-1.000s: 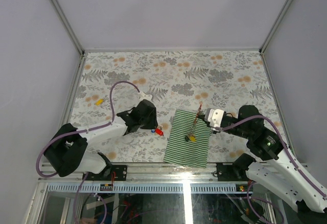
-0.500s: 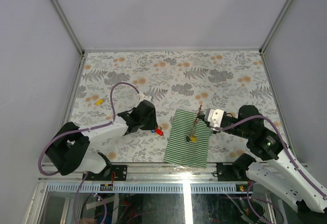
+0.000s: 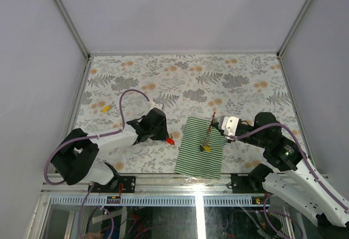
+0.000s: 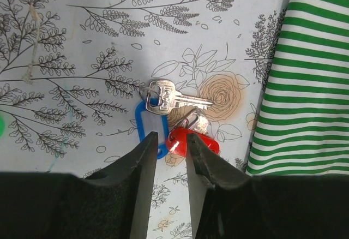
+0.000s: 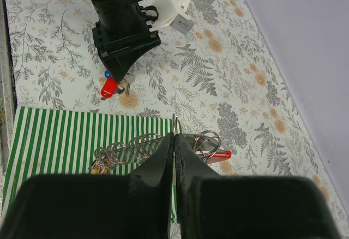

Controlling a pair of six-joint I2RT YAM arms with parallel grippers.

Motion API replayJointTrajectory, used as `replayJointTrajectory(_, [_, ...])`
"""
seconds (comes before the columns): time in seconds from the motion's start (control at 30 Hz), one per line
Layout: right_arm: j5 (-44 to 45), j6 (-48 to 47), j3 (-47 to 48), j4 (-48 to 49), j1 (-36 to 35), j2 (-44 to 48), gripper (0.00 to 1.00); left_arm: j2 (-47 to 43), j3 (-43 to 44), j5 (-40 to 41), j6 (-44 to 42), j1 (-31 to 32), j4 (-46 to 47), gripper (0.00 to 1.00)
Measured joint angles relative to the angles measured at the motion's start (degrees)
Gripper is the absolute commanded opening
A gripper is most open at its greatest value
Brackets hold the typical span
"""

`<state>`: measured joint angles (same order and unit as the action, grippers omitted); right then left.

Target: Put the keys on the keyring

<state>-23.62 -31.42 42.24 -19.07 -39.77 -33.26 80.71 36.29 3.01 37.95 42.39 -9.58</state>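
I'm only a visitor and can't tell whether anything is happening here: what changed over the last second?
The left arm shifted slightly to the right, carrying the left fingers towards the red-tagged key. They now straddle it, seemingly not gripping yet. The blue-tagged key beside it has not moved. The right fingers stayed shut on the key ring over the striped cloth.

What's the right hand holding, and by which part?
The right hand pinches the keyring by one wire ring beside its red clip.
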Motion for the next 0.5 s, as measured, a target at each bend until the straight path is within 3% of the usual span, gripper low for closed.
replayJointTrajectory(0.5, [0.0, 0.0, 0.0, 0.0, 0.0, 0.0, 0.0, 1.4, -0.7, -1.4, 0.8, 0.0, 2.6, 0.1])
